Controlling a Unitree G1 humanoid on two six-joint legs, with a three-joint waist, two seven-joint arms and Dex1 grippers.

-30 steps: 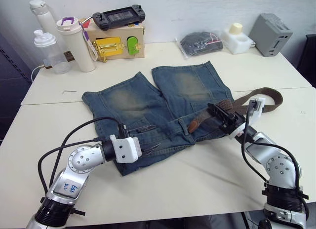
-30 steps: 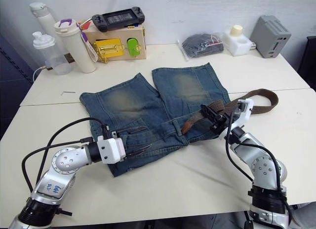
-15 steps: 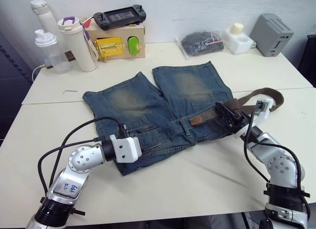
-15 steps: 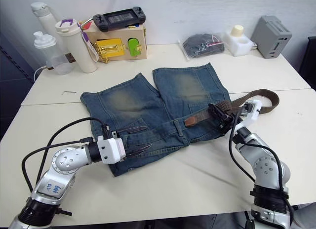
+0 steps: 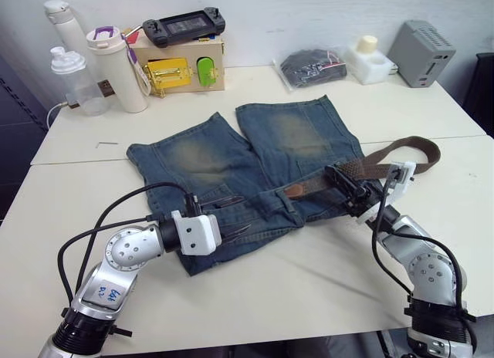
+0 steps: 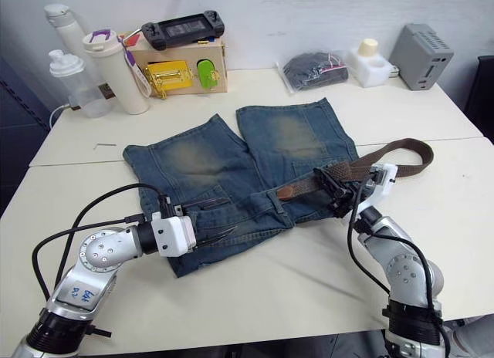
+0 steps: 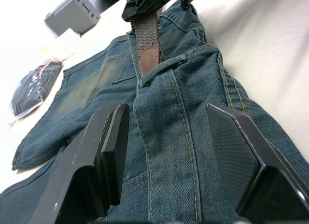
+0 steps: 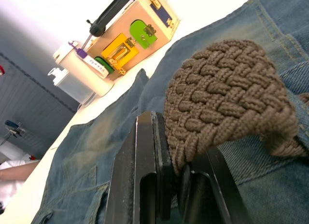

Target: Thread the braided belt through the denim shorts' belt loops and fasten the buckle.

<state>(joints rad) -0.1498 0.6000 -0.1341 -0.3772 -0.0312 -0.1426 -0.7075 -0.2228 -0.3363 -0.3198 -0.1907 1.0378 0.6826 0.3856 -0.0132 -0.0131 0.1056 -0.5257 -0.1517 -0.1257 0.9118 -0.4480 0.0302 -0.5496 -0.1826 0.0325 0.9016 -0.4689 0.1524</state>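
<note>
No readable brand names or writing anywhere; the blue scribble on the robot's left arm is too small to make out. Going left to right along the back of the white tabletop [image 5: 69, 142]: a white bottle [image 5: 65, 20], a clear shaker bottle [image 5: 75, 82], a tall white tumbler with a purple lid tab [image 5: 120, 69], then a wooden box [image 5: 184, 65] with a yellow latch plate and a green piece on its front, and a black handheld game console [image 5: 184, 25] lying on top of it. Further right there's a dark bundle in a clear plastic bag [image 5: 312, 66], a small white container [image 5: 369, 59] and a grey device [image 5: 421, 53]. The denim shorts [image 5: 247, 169] lie flat mid-tabletop, legs pointing toward the back, waistband toward the robot. The left pincer [image 5: 231, 219] rests over the waistband with its black fingers about half open, denim between them but not pinched. In the left wrist view the leather tip of the braided belt [image 7: 147, 40] sits at a belt loop [image 7: 164, 67]; can't tell how far under it goes. The right pincer [image 5: 346, 188] is pressed together on the braided belt at the right end of the waistband, the weave bunched up against its fingers. The rest of the strap curves away over the bare tabletop to the right. I can't spot the buckle.
</note>
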